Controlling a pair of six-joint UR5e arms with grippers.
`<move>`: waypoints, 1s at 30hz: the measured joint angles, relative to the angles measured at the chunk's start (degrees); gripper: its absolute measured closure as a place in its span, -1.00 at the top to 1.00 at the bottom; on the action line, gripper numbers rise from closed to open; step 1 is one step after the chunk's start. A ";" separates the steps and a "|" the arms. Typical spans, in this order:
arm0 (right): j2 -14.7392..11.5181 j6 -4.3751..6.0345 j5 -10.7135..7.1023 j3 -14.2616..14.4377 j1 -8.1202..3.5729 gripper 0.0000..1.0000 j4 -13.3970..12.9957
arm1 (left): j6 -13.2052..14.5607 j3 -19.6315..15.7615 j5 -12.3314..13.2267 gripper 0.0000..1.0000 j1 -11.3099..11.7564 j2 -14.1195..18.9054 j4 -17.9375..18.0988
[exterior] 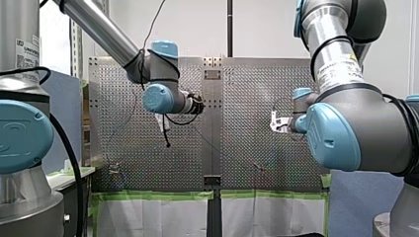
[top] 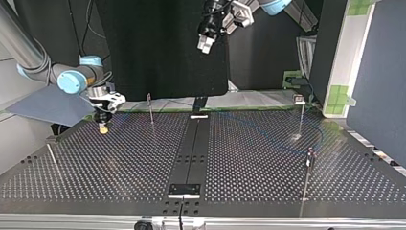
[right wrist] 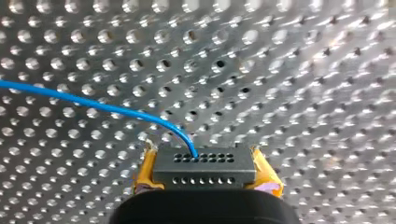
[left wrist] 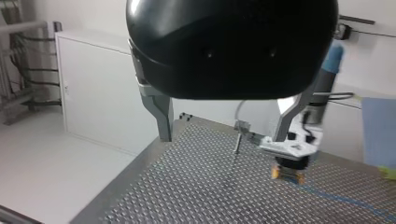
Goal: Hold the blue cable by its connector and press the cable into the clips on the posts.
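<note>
While my right gripper (right wrist: 205, 173) pinches the connector (right wrist: 204, 163) between its yellow pads, low over the table (right wrist: 303, 70), the cable (right wrist: 93, 106) trails away toward the top view's right, toward the nearest post (top: 150, 109). My left gripper (left wrist: 223, 137) hangs high, wide open, empty.

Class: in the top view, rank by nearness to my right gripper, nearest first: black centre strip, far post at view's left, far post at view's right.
1. Far post at the view's left, beside my right gripper.
2. Black centre strip, mid-table.
3. Far post at the view's right.
</note>
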 joint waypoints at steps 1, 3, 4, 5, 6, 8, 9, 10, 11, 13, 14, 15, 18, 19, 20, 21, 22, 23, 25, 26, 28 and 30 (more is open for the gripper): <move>-0.39 -0.21 0.06 0.17 0.05 -1.00 0.11 | -0.10 -0.45 -0.01 1.00 0.01 0.00 -0.01; -1.37 -0.62 0.17 0.61 0.20 -1.00 0.29 | -0.37 -1.39 -0.03 1.00 0.01 0.01 -0.01; -1.78 -0.74 0.21 0.79 0.25 -1.00 0.32 | -0.46 -1.78 -0.05 1.00 0.02 0.01 -0.03; -2.19 -0.82 0.26 1.00 0.30 -1.00 0.32 | -0.56 -2.32 -0.13 1.00 0.05 0.01 -0.02; -2.74 -0.90 0.33 1.25 0.36 -1.00 0.29 | -0.62 -2.74 -0.22 1.00 0.07 0.01 -0.03; -3.64 -0.94 0.40 1.65 0.45 -1.00 0.19 | -0.73 -3.76 -0.42 1.00 0.15 0.01 -0.03; -4.29 -0.96 0.42 1.93 0.51 -1.00 0.10 | -0.77 -4.23 -0.44 1.00 0.20 0.01 -0.02; -4.81 -0.97 0.43 2.14 0.56 -1.00 0.04 | -0.81 -4.65 -0.43 1.00 0.25 0.01 -0.03; -5.30 -1.00 0.42 2.31 0.61 -1.00 0.00 | -0.81 -5.20 -0.41 1.00 0.32 0.00 -0.07; -6.43 -1.12 0.40 2.56 0.73 -1.00 -0.07 | -0.65 -6.01 -0.38 1.00 0.42 0.00 -0.30; -6.90 -1.17 0.40 2.62 0.78 -1.00 -0.10 | -0.37 -6.52 -0.41 1.00 0.48 0.00 -0.60; -7.53 -1.23 0.39 2.67 0.86 -1.00 -0.14 | -0.12 -6.91 -0.43 1.00 0.52 0.00 -0.87; -8.99 -1.32 0.38 2.72 1.08 -1.00 -0.19 | 0.41 -8.27 -0.35 1.00 0.67 -0.12 -1.40; -9.40 -1.33 0.37 2.73 1.14 -1.00 -0.20 | 0.51 -8.70 -0.36 1.00 0.71 -0.20 -1.45; -9.80 -1.34 0.37 2.73 1.19 -1.00 -0.23 | 0.64 -9.30 -0.39 1.00 0.75 -0.35 -1.50; -10.29 -1.33 0.32 2.73 1.25 -1.00 -0.27 | 0.70 -9.71 -0.43 1.00 0.77 -0.49 -1.53; -10.67 -1.29 0.22 2.73 1.27 -1.00 -0.33 | 0.73 -10.03 -0.49 1.00 0.79 -0.64 -1.53; -11.06 -1.22 0.04 2.75 1.29 -1.00 -0.38 | 0.74 -10.36 -0.57 1.00 0.80 -0.88 -1.52; -12.05 -0.99 -0.45 2.75 1.33 -1.00 -0.47 | 0.73 -10.66 -0.57 1.00 0.81 -1.24 -1.38; -12.50 -0.90 -0.64 2.76 1.37 -1.00 -0.49 | 0.71 -10.74 -0.54 1.00 0.85 -1.46 -1.19; -13.51 -0.82 -0.96 2.80 1.45 -1.00 -0.46 | 0.66 -10.75 -0.57 1.00 0.92 -1.69 -0.92; -14.19 -0.86 -1.16 2.86 1.53 -1.00 -0.42 | 0.61 -10.75 -0.61 1.00 0.96 -1.82 -0.75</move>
